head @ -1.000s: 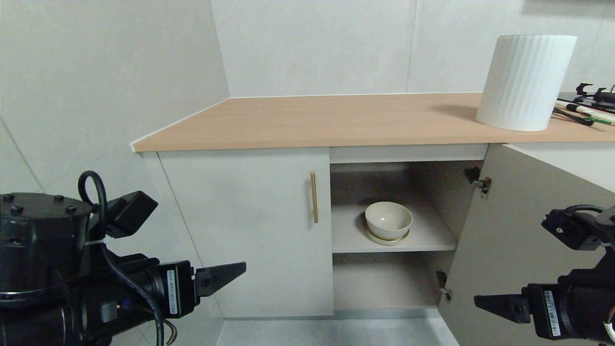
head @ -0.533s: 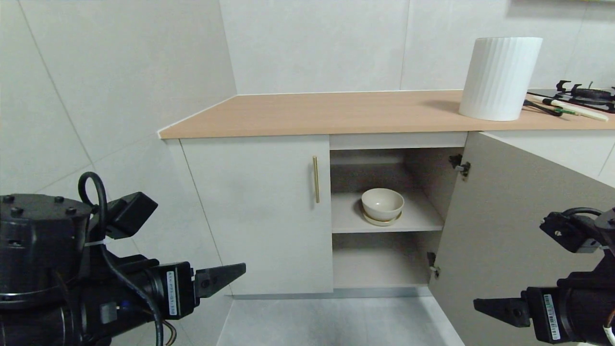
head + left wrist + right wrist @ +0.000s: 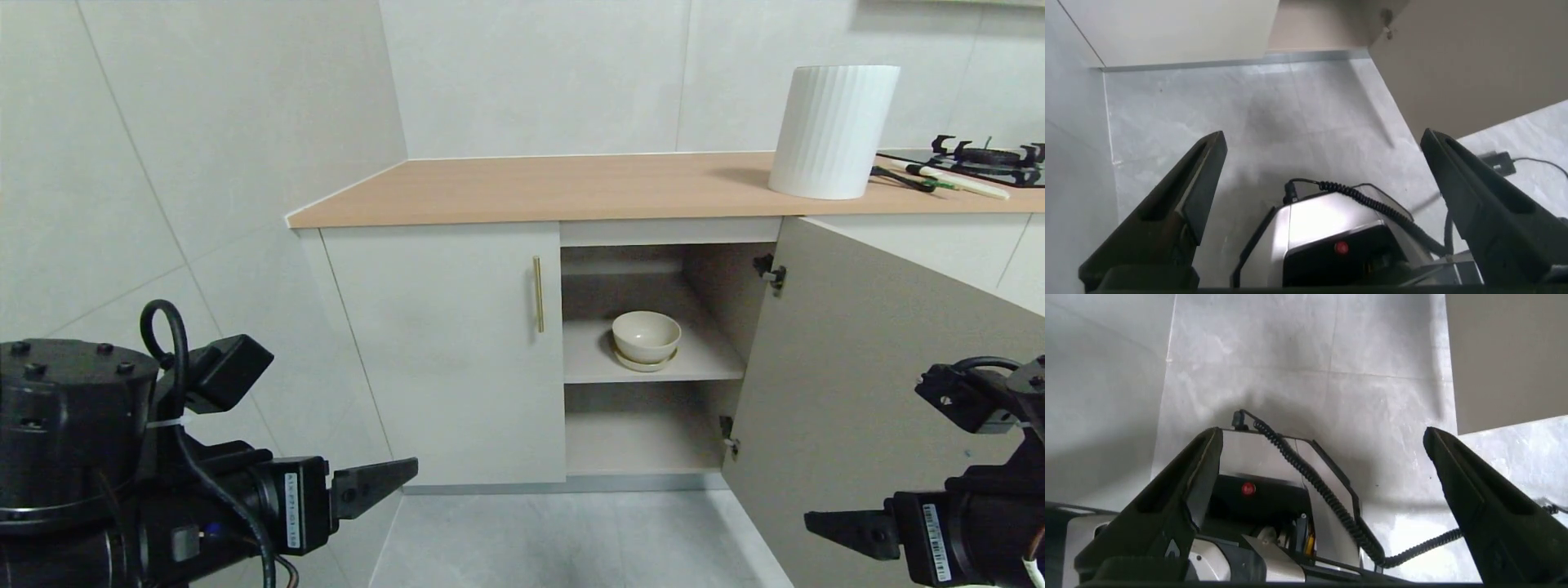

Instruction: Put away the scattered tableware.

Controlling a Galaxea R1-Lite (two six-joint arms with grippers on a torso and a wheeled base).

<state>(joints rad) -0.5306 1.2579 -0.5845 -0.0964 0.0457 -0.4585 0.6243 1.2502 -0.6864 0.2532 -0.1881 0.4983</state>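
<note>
- As seen from the head view, the bowl (image 3: 646, 335) sits on a saucer (image 3: 644, 363) on the upper shelf (image 3: 702, 367); the cabinet door (image 3: 849, 384) is open. Judged stored.
- Same view: utensils (image 3: 939, 177) lie on the tabletop (image 3: 555, 188) beside a white ribbed canister (image 3: 833, 131), possibly left to store. Left pincer (image 3: 400, 472) and right pincer (image 3: 824, 523) hang low, well apart from the cabinet.
- Left wrist view: left pincer spread wide, empty, above the floor (image 3: 1290, 106).
- Right wrist view: right pincer spread wide, empty.
</note>
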